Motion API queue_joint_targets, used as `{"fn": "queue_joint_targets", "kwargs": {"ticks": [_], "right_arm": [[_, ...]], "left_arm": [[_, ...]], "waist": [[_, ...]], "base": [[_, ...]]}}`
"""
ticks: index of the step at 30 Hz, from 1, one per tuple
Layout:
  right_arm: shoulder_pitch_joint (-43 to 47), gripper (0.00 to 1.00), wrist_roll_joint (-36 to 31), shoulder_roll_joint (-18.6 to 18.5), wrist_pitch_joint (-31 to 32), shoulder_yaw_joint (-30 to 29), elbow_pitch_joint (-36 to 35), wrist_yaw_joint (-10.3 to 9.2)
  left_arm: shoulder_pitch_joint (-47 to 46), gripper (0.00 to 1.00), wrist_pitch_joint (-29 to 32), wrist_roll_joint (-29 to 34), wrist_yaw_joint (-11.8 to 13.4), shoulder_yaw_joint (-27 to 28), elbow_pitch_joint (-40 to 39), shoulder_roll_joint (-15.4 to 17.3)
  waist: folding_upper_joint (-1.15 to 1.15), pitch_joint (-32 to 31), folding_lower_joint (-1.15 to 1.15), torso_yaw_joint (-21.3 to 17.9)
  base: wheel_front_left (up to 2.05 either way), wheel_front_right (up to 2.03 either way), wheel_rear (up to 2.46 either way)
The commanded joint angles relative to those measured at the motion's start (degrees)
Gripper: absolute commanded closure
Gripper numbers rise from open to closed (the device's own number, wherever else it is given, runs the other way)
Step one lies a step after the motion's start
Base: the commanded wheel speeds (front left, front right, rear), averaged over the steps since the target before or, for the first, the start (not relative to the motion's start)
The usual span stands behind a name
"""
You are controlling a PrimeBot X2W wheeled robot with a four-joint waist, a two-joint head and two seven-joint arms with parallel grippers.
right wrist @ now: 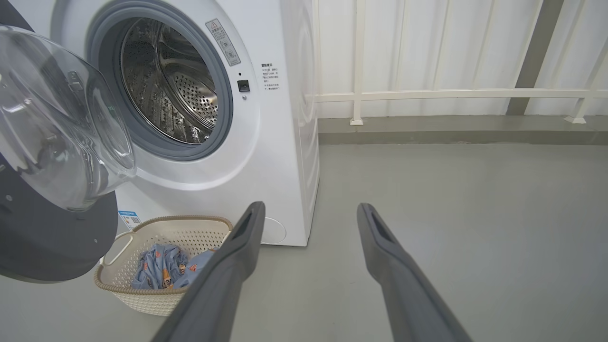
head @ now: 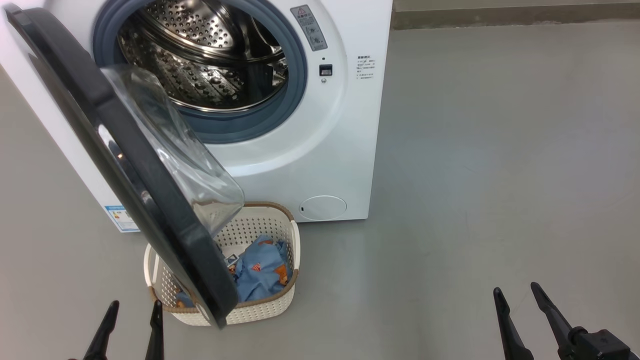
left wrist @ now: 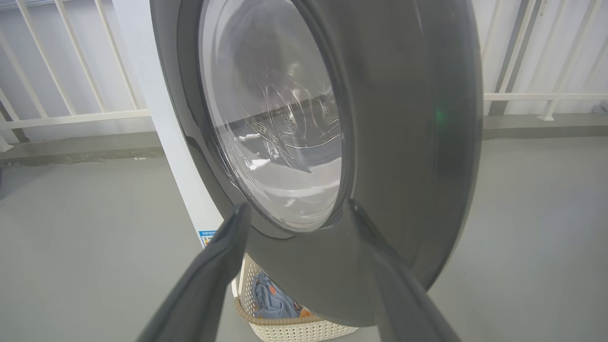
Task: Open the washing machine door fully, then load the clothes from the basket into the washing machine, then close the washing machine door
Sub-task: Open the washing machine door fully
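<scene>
In the head view the washing machine door [head: 165, 220] hung swung out toward 7 o'clock. Its black rim hid the 9 o'clock side of the basket [head: 265, 307] and part of the clothes [head: 260, 275] inside it, on the floor just before the washing machine [head: 345, 125], whose top was cut off. The left gripper [head: 137, 303] at 7 o'clock and the right gripper [head: 515, 288] at 5 o'clock each had fingers spread, holding nothing. The left wrist view faced the door's outer side, contact unclear, while the right wrist view looked into the bare drum [right wrist: 166, 85] at 11 o'clock.
</scene>
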Motion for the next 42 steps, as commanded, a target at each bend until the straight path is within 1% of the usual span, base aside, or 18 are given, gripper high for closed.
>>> {"fn": "queue_joint_targets", "kwargs": {"ticks": [1,22,23,24,25,29,32,35,39,40,42], "right_arm": [[-0.99,0.0,-0.04,-0.66,-0.7,1.22,-1.23,0.09],[-1.1,0.0,0.05,-0.44,-0.73,1.62,-0.95,0.09],[-1.16,0.0,0.03,-0.41,-0.73,1.64,-0.96,0.09],[-1.24,0.0,0.03,-0.38,-0.73,1.65,-0.96,0.09],[-1.32,0.0,0.01,-0.35,-0.73,1.66,-0.95,0.09],[-1.64,0.0,0.06,-0.24,-0.73,1.64,-0.87,0.09],[-1.83,0.0,0.14,-0.17,-0.74,1.57,-0.68,0.09],[-1.92,0.0,0.15,-0.1,-0.74,1.44,-0.55,0.09],[-2.07,0.0,0.1,-0.03,-0.74,1.23,-0.45,0.09],[-2.07,0.0,0.1,-0.03,-0.74,1.23,-0.45,0.09],[-2.15,0.0,0.07,0.01,-0.74,1.23,-0.44,0.09]], "left_arm": [[-2.13,0.0,-0.36,0.3,0.32,2.0,-1.24,0.29],[-3.75,0.0,-0.36,-0.06,-0.43,2.62,0.43,0.84],[-3.85,0.31,-0.36,-0.08,-0.47,2.64,0.47,0.87],[-3.95,0.72,-0.36,-0.09,-0.52,2.61,0.53,0.89],[-4.02,1.0,-0.36,-0.23,-0.58,2.57,0.67,0.88],[-4.69,1.0,-0.36,-1.77,-0.84,2.84,1.14,0.8],[-5.61,1.0,-0.36,-2.38,-1.0,3.45,-0.81,0.78],[-6.74,1.0,-0.36,-2.54,-1.03,4.52,-5.65,0.73],[-9.48,1.0,-0.36,-2.06,-1.09,5.53,-14.5,0.89],[-9.48,1.0,-0.36,-2.06,-1.09,5.53,-14.5,0.89],[-11.32,1.0,-0.36,-2.06,-1.18,5.57,-19.05,1.06]], "waist": [[0.0,-0.04,0.0,0.02],[0.0,0.49,0.0,0.07],[0.0,0.62,0.0,0.06],[0.0,0.71,0.0,0.05],[0.0,0.78,0.0,0.04],[0.0,0.96,0.0,0.04],[0.0,0.98,0.0,0.12],[0.0,0.88,0.0,0.25],[0.0,0.76,0.0,0.44],[0.0,0.76,0.0,0.44],[0.0,0.72,0.0,0.48]], "base": [[0.0,0.0,0.0],[0.0,0.0,0.0],[0.0,0.0,0.0],[0.0,0.0,0.0],[0.0,0.0,0.0],[0.0,0.0,0.0],[0.0,0.0,0.0],[0.0,0.0,0.0],[0.0,0.0,0.0],[0.0,0.0,0.0],[0.0,0.0,0.0]]}}
